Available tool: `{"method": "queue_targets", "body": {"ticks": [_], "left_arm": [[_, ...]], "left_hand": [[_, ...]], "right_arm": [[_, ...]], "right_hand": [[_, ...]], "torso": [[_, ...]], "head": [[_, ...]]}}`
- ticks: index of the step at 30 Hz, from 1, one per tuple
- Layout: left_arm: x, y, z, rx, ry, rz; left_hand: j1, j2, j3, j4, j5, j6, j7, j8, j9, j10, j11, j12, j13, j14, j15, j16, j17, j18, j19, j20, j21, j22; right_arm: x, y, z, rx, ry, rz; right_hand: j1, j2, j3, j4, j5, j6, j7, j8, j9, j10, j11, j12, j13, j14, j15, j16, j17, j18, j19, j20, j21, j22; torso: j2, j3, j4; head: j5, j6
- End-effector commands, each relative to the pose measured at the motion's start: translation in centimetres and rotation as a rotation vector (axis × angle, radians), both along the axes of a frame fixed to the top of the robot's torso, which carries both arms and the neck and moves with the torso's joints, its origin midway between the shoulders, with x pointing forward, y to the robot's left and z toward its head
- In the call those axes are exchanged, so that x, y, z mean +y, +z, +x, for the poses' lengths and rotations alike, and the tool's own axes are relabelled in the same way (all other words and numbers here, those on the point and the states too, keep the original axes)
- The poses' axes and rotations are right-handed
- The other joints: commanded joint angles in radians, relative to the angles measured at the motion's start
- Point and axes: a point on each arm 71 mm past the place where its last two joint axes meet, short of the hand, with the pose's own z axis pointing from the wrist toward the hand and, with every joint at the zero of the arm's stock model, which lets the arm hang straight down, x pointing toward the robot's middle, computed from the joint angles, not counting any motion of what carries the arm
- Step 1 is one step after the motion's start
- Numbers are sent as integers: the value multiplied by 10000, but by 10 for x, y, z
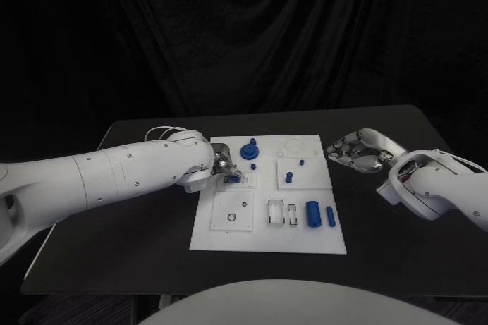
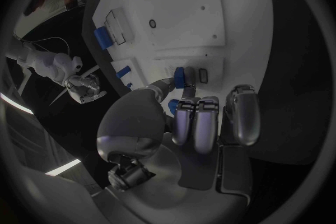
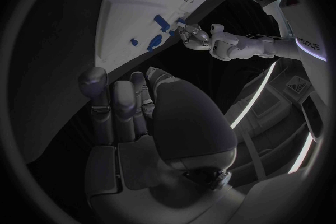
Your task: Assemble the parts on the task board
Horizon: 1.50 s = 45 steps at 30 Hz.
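Your task board (image 1: 266,230): white plate, mid table (image 1: 122,261), square insets. Near edge: two blue cylinders (image 1: 313,213) lying side by side. Farther: small peg (image 1: 289,176), tall blue part (image 1: 250,151) standing. Left hand (image 1: 226,170) pinches small blue part (image 2: 181,76) on board; part mostly hidden by fingers. Right hand (image 1: 356,151) off board's far right corner, fingers curled, holding nothing.

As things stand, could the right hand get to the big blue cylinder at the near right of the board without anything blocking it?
Probably yes. The right hand sits off the task board's right edge holding nothing, and the blue cylinder lies uncovered on that side. The left hand is busy across the board.
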Motion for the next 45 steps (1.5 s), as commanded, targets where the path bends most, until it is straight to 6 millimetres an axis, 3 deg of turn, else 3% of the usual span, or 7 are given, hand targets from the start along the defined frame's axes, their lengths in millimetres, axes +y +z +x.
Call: {"method": "queue_targets", "body": {"ticks": [1,16,45], "left_arm": [[-3,-2,-2,-2,-92,-141],[-3,-3,-2,-63,-49,-194],[-2,0,0,-664,173,-668]], "left_hand": [[-96,42,67,3,-31,68,20,-47,-7,1055,59,28,2634,1039,9,65,2634,66,-58,5,-39,177],[-180,60,125,46,-242,85,23,-87,21,1055,66,28,2634,1039,17,65,2634,76,-84,14,-78,148],[-156,50,161,15,-264,93,11,-96,36,1055,63,28,2634,1039,18,65,2634,82,-99,17,-97,129]], "right_arm": [[-1,-2,-1,180,-86,-74],[-1,-3,0,238,-73,-95],[-3,-4,-1,314,-95,-121]], "right_hand": [[102,-26,67,11,36,78,6,-55,-12,-77,-26,-31,-6,-79,-18,-49,-10,192,-85,-17,-65,391],[101,-29,73,13,40,81,7,-57,-14,-86,-25,-49,-28,-87,-17,-61,-23,197,-95,-16,-94,383],[92,-37,80,20,43,80,10,-65,-19,-76,-22,-67,-55,-102,-14,-84,-45,204,-112,-15,-144,370]], "torso": [[0,8,-10],[2,6,0],[6,4,-6]], "head": [[-9,-1],[-30,-1],[-5,-1]]}}
